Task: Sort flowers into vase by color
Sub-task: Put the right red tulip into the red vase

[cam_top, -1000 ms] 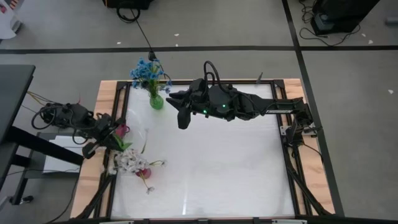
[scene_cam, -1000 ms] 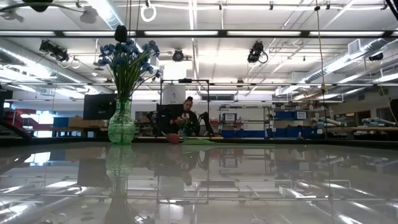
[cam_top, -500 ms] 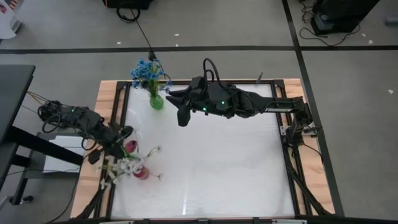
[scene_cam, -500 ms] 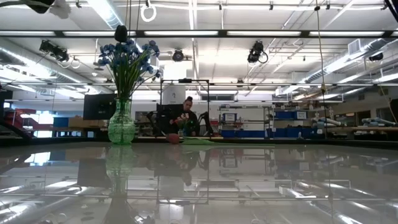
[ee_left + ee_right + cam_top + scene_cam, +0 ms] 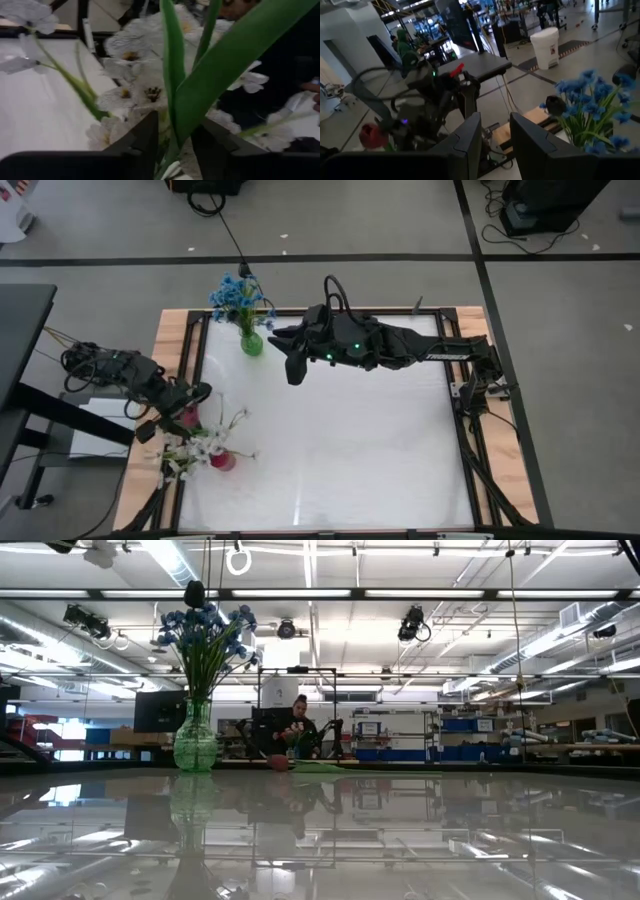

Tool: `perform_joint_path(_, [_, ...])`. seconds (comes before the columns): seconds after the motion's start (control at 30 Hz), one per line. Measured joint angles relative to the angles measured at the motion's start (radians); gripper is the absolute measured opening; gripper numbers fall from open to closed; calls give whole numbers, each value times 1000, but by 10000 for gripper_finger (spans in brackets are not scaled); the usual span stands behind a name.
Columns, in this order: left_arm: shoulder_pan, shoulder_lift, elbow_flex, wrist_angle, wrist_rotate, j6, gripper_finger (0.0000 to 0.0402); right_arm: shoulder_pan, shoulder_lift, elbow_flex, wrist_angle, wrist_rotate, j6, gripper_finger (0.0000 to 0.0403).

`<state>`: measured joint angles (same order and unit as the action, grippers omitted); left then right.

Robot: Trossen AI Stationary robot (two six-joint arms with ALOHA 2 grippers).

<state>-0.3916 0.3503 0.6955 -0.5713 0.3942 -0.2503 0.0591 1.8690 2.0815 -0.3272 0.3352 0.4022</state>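
In the high view, nearest the front edge at about eight o'clock on the white tabletop, a loose bunch of white blossoms with green stems stands in a dark pink-red vase, all close to the left rail. Just beyond them at nine o'clock, the left pincer hangs over the rail with a pink-red bud right under its tip. Its wrist view shows the two dark fingers standing narrowly apart with a green stem and broad leaves running up between them and white blossoms crowded just behind; whether the pads actually pinch the stem, I cannot tell.

Farther back, around twelve o'clock, the right arm reaches in from the right side and its pincer hovers above the tabletop, holding nothing, its fingers a narrow gap apart.

At the far left corner, about eleven o'clock, the green glass vase stands upright with the blue flowers in it; the low view shows the same vase and blue clusters. A person sits in the room beyond.
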Motion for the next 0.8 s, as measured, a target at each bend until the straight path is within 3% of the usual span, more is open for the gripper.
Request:
perform_joint_path(0.2, [0, -37, 1, -9, 61, -48, 157, 11, 0, 0, -70, -16, 43, 112])
perform_joint_path(0.47, [0, -39, 2, -146, 90, -58, 164, 19, 0, 0, -88, -16, 52, 112])
perform_joint_path(0.63, [0, -36, 99, -220, 97, -58, 165, 20, 0, 0, -111, -17, 92, 112])
perform_joint_path(0.8, [0, -30, 193, -374, 72, -97, 165, 16, 1, 0, -277, -16, 148, 112])
